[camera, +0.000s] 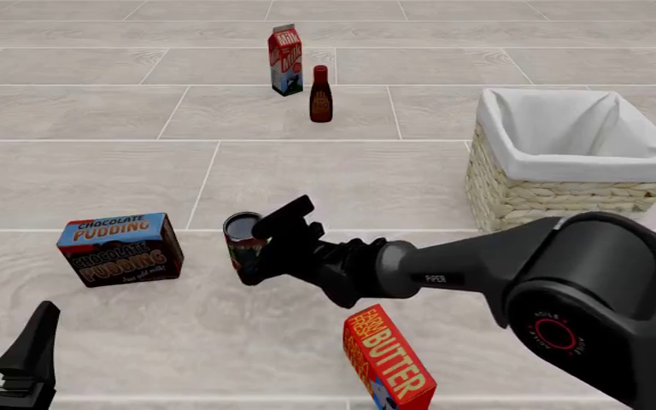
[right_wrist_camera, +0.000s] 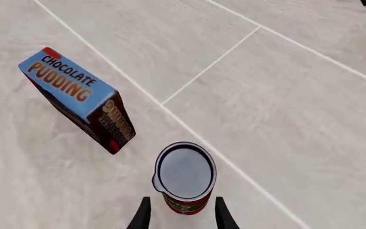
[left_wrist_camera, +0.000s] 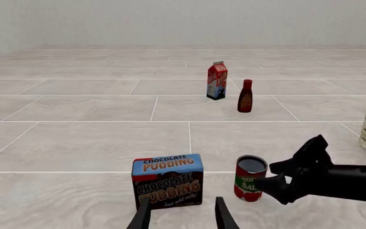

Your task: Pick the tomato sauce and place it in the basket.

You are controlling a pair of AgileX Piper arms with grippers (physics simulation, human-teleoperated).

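Note:
The tomato sauce (camera: 239, 242) is a small red-labelled can with a dark top, standing upright on the tiled surface right of the pudding box. My right gripper (camera: 273, 243) is open, with its fingertips on either side of the can. The right wrist view looks down on the tomato sauce (right_wrist_camera: 184, 175), which sits just ahead of the two fingers (right_wrist_camera: 142, 215). In the left wrist view the right gripper (left_wrist_camera: 291, 162) reaches the tomato sauce (left_wrist_camera: 249, 179) from the side. The basket (camera: 533, 201), pale wicker with white lining, stands far right. My left gripper (camera: 3, 331) is open and holds nothing, near the front left.
A chocolate pudding box (camera: 120, 249) stands left of the can. A butter box (camera: 388, 363) lies near the front, under the right arm. A milk carton (camera: 286, 60) and a dark bottle with a red cap (camera: 320, 94) stand at the back.

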